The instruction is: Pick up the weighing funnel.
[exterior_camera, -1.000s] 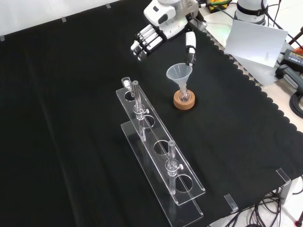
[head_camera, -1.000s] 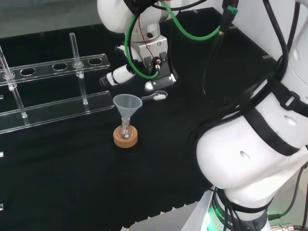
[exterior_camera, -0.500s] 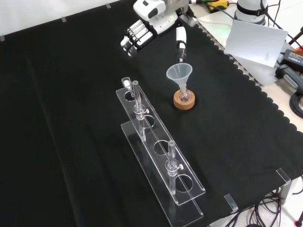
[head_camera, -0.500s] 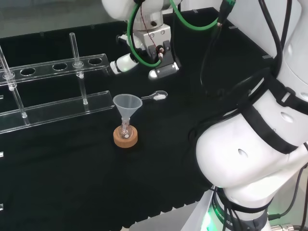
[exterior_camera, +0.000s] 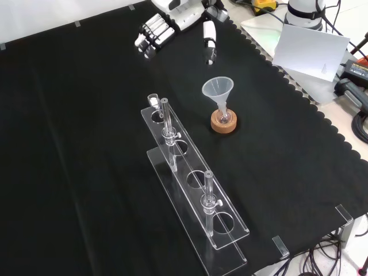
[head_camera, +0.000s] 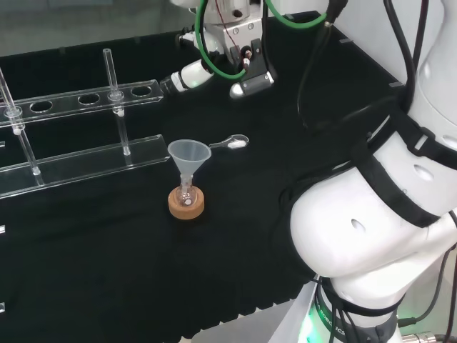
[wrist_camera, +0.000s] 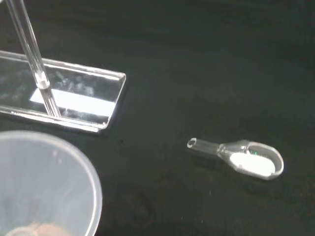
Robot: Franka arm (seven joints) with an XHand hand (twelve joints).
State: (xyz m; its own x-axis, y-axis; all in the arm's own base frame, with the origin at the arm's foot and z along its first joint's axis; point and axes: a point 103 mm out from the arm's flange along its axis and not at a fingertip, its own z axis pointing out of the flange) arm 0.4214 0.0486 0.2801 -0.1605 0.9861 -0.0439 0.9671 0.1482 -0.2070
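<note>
A bench draped in black cloth, with glassware laid out around the funnel that stands mouth up in a small flask on a cork ring. In the head view, left of the funnel, a clear rack carries a few upright glass rods. Just right of the funnel's mouth lies the weighing funnel, flat on the cloth, its short stem turned toward the funnel and its scoop end away from it. Beyond the funnel and a little to the right, well clear of the cloth, hangs the hand. Its fingers are straight and relaxed, and it carries nothing.

A second ago the hand hovered nearer the weighing funnel, but already well above it. It has since drawn up and away from the funnel, toward the far edge of the bench — the front view has the hand near the top of the cloth, far behind the funnel. The weighing funnel has not shifted, so the pick-up seems not yet made, and the hand would have to come down to make it.

The wrist view looks past the funnel's rim and the rack's base to the weighing funnel, apart from both, with a white patch in its scoop.
</note>
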